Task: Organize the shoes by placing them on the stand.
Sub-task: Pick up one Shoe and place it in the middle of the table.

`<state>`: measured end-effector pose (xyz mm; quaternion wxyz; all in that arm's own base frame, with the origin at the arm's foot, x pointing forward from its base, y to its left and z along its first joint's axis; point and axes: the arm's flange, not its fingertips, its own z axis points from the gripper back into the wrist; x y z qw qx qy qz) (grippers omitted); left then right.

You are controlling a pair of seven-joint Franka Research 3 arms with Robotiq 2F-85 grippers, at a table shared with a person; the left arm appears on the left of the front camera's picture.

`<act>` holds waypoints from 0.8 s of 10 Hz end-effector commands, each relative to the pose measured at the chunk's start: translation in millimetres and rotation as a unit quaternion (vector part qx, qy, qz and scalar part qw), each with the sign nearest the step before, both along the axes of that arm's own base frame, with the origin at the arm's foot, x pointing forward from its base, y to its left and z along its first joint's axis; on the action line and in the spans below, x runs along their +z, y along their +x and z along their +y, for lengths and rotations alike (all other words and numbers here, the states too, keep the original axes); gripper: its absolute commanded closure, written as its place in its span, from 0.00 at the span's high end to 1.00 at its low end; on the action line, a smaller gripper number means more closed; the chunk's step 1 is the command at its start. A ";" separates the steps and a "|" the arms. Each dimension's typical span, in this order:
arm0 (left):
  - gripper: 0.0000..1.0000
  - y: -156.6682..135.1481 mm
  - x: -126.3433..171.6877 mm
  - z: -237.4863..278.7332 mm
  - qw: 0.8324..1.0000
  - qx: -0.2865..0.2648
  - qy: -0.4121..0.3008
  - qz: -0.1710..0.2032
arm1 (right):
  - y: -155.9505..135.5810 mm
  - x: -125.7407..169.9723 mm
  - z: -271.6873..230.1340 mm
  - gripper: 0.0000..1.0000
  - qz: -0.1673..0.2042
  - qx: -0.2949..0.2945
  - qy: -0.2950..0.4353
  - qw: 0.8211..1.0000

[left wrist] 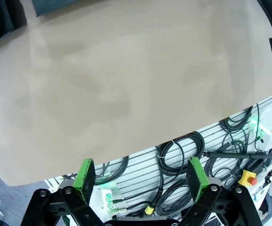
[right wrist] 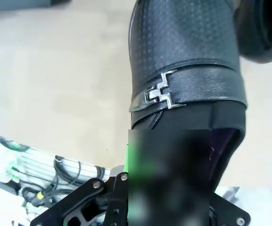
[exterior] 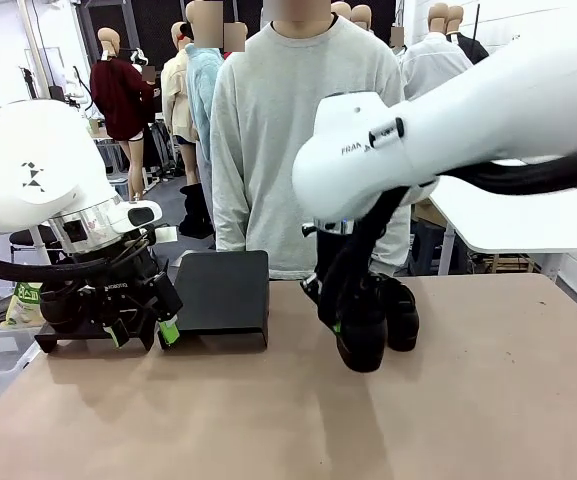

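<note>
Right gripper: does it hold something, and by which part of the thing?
Yes: the right gripper holds a shoe by the rim of its opening.

Blk dotted shoe (right wrist: 183, 47), silver buckle (right wrist: 160, 94); tan table (exterior: 268, 420).

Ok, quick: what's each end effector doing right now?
Left end effector: open, holding nothing.
Right end effector: closed on a black shoe.

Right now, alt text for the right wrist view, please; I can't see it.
The right gripper is shut on a black shoe with a silver buckle, over the tan table. Another shoe edges in at top right.
</note>
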<state>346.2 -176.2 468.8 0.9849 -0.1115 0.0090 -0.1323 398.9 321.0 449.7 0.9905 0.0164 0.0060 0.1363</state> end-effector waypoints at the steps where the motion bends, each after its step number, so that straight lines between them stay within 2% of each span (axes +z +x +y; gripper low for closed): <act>1: 1.00 -0.2 -0.3 1.6 1.000 -0.003 -0.003 0.003 | 42.5 7.0 -1.2 0.00 -0.005 -0.015 0.011 1.000; 2: 1.00 -0.2 -0.3 1.6 1.000 -0.003 -0.003 0.003 | 42.5 7.0 -1.2 0.00 -0.005 -0.015 0.011 1.000; 3: 1.00 -0.2 -0.3 1.6 1.000 -0.003 -0.003 0.003 | 11.4 0.4 -2.6 0.00 0.000 -0.006 0.003 1.000; 6: 1.00 -0.2 -0.3 1.6 1.000 -0.003 -0.003 0.003 | -21.9 -29.3 19.9 0.00 -0.017 -0.153 0.025 0.988; 8: 1.00 -0.2 -0.3 1.6 1.000 -0.003 -0.003 0.003 | -35.7 -51.7 35.0 0.00 -0.026 -0.200 0.024 0.979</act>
